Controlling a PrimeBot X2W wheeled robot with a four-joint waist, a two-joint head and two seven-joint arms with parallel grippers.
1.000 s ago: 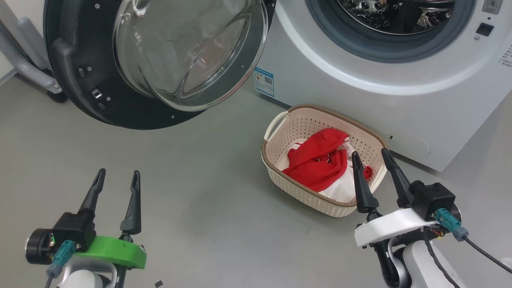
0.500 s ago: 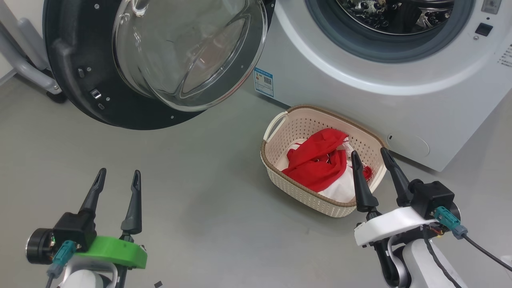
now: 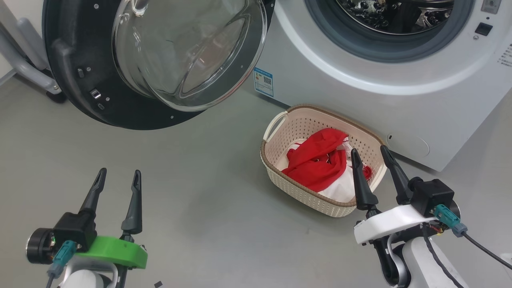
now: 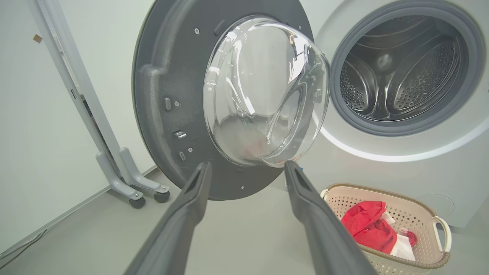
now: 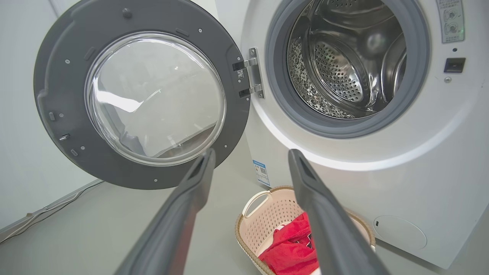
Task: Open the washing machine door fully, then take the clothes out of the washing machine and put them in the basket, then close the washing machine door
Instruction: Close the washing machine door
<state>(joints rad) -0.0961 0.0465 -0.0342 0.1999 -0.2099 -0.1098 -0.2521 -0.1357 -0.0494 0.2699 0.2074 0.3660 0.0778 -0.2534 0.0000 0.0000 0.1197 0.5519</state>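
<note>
— Closing looks like the step in hand. The clothes [image 3: 320, 164] lie in the basket [image 3: 304, 200] at centre right of the head view, and the drum [image 5: 344, 65] looks bare.

— Which arm would you use?

— The left pincer [image 3: 119, 173], at lower left, fingers spread and holding nothing. The washing machine door [image 3: 156, 60] hangs wide open at upper left. Push on the black rim [image 3: 68, 80] far from the hinge [image 5: 250, 72], not on the glass [image 3: 188, 52], and follow the swing until the latch [image 3: 96, 93] seats.

— And the right pincer [image 3: 368, 150]?

— Spread and empty too, with its tips showing against the basket's right end. Hold it clear of the door's path.

— Any writing?

— A blue sticker [image 3: 264, 81] on the washing machine [image 3: 360, 100] carries a square code, but its text is too small to read. The same goes for the label [image 5: 450, 21] at the upper right of the right wrist view.
</note>
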